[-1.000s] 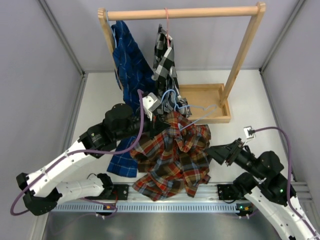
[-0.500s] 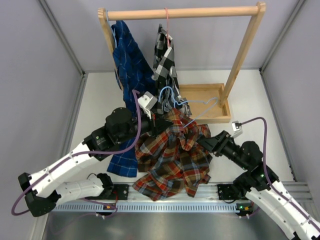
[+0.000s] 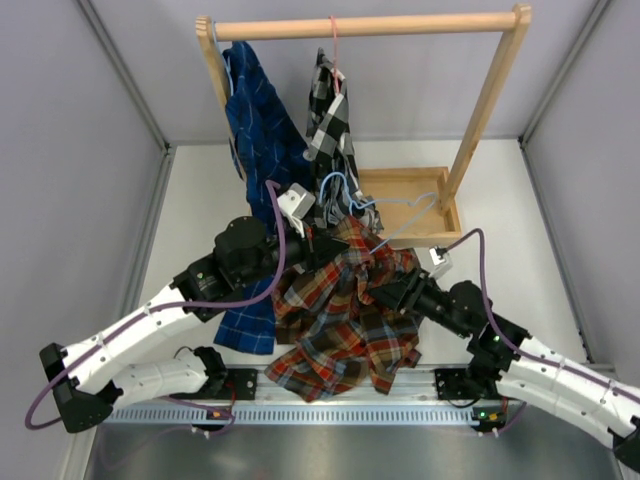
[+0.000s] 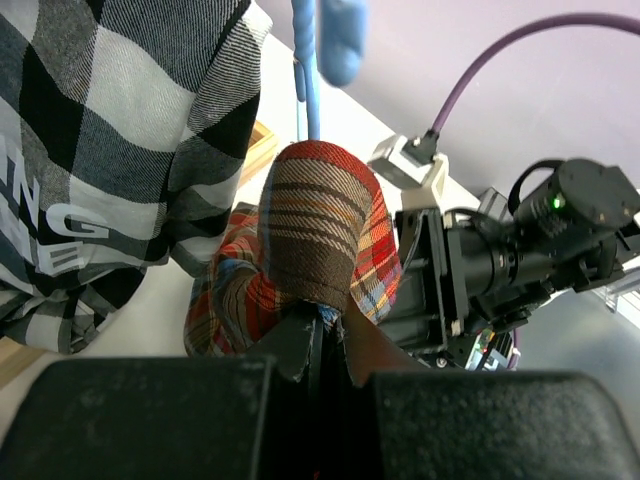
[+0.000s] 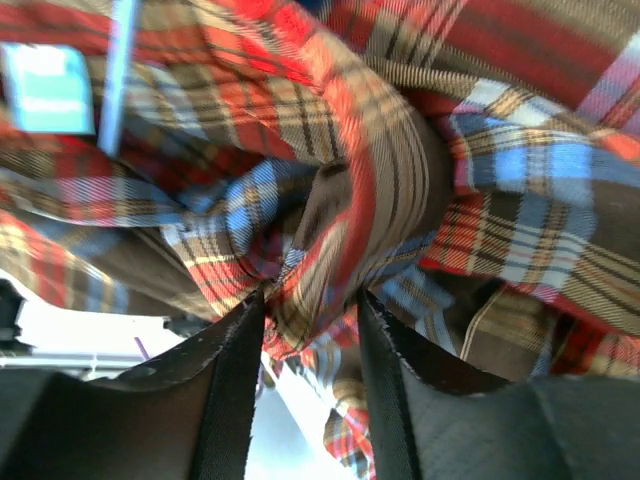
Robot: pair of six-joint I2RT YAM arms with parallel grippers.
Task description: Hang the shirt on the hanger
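The red-orange plaid shirt [image 3: 345, 325] lies bunched on the table between the arms. Its top is lifted toward the light blue wire hanger [image 3: 402, 214]. My left gripper [image 3: 326, 244] is shut on a raised fold of the shirt [image 4: 320, 225], just below the hanger [image 4: 305, 70]. My right gripper [image 3: 386, 291] is open against the shirt's right side. Its fingers straddle a fold of the shirt [image 5: 380, 190] and are closing on it. The light blue neck label [image 5: 48, 88] and a strand of the hanger [image 5: 120, 60] show at the upper left of the right wrist view.
A wooden rack [image 3: 365, 25] stands at the back with a dark blue plaid shirt [image 3: 258, 120] and a black-and-white checked shirt [image 3: 330, 115] on a pink-red hanger [image 3: 334, 45]. Its wooden base tray [image 3: 450, 205] sits behind the plaid shirt. Walls close both sides.
My right arm has swung left and forward, from clear of the shirt to fingers pushed into its right side. My left gripper still holds the fold, at the same height.
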